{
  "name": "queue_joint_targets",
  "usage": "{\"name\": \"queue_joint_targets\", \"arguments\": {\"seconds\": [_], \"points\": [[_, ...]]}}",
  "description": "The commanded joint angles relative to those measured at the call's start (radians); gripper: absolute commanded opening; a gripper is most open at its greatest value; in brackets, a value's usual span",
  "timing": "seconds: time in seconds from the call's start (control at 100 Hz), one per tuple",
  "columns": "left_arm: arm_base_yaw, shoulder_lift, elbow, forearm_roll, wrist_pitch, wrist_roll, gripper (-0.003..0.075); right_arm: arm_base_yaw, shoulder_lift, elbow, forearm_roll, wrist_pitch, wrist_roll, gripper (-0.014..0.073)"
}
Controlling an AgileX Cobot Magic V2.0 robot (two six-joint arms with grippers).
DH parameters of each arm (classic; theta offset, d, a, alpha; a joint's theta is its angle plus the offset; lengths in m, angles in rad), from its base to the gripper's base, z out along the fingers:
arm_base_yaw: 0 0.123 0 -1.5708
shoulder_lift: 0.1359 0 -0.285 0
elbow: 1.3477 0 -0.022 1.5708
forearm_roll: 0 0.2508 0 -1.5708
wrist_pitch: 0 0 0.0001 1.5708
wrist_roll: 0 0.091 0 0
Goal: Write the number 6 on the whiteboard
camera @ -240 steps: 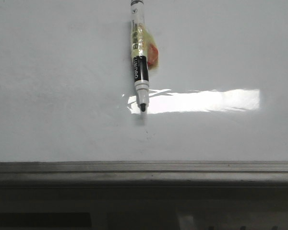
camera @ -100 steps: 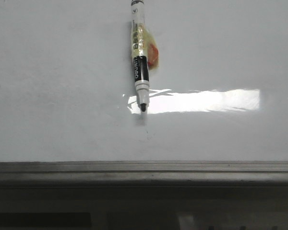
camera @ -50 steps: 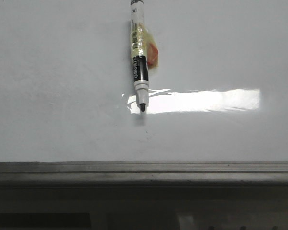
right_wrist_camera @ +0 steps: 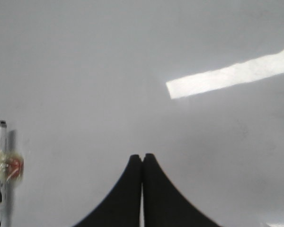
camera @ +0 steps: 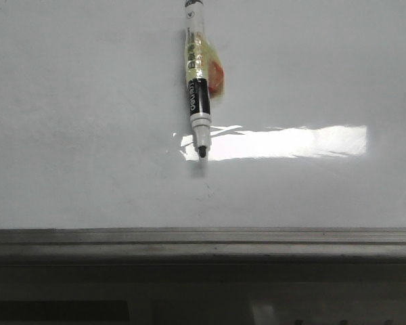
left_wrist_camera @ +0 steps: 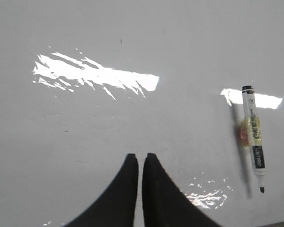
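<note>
The whiteboard [camera: 88,135] fills the front view, glossy white-grey, with a grey metal edge strip [camera: 203,237] along its near side. No number 6 shows on it. A white and black marker [camera: 197,88] wrapped in yellowish tape lies on the board, uncapped, its black tip toward the strip. It also shows in the left wrist view [left_wrist_camera: 254,137] and the right wrist view [right_wrist_camera: 1,175]. My left gripper [left_wrist_camera: 137,157] is shut and empty, above the bare board beside the marker. My right gripper [right_wrist_camera: 142,156] is shut and empty, on the marker's other side.
A bright rectangular glare patch [camera: 284,143] lies on the board at the marker's tip. A dark grey ledge [camera: 203,291] runs beyond the edge strip. Neither gripper shows in the front view.
</note>
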Motion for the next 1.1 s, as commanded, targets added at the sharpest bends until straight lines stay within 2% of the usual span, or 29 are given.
{"name": "queue_joint_targets", "arguments": {"seconds": [0.0,0.03,0.11,0.2,0.25,0.33,0.42,0.51,0.68,0.92,1.09], "points": [[0.003,0.096,-0.086,0.022,-0.017,0.029,0.007,0.027,0.062,-0.089,-0.002,0.027,-0.077,-0.0063],[0.003,0.125,-0.102,0.02,-0.009,0.041,0.0101,0.038,0.08,-0.108,-0.002,0.045,-0.077,-0.006],[0.003,0.199,-0.144,0.009,0.016,0.108,0.0256,0.055,0.113,-0.138,-0.002,0.07,-0.079,-0.0018],[0.003,0.276,-0.176,-0.048,0.046,0.165,0.0403,0.064,0.143,-0.156,-0.002,0.063,-0.079,0.0108],[0.001,0.315,-0.19,-0.099,0.078,0.229,0.0437,0.066,0.157,-0.155,-0.002,0.059,-0.079,0.0195],[-0.02,0.375,-0.206,-0.197,0.132,0.349,0.0438,0.067,0.182,-0.155,0.001,0.059,-0.079,0.0327],[-0.059,0.429,-0.208,-0.308,0.128,0.387,0.0429,0.068,0.207,-0.155,0.001,0.056,-0.079,0.0391],[-0.111,0.481,-0.212,-0.35,0.103,0.389,0.0398,0.068,0.227,-0.155,0.001,0.036,-0.079,0.0386],[-0.244,0.564,-0.232,-0.348,0.04,0.389,0.0396,0.068,0.257,-0.151,0.001,-0.012,-0.079,0.0386],[-0.462,0.69,-0.293,-0.355,-0.174,0.385,0.0396,0.068,0.292,-0.151,0.001,-0.016,-0.079,0.0386],[-0.537,0.809,-0.335,-0.494,-0.275,0.385,0.0396,0.068,0.296,-0.151,0.001,-0.016,-0.079,0.0386]]}}
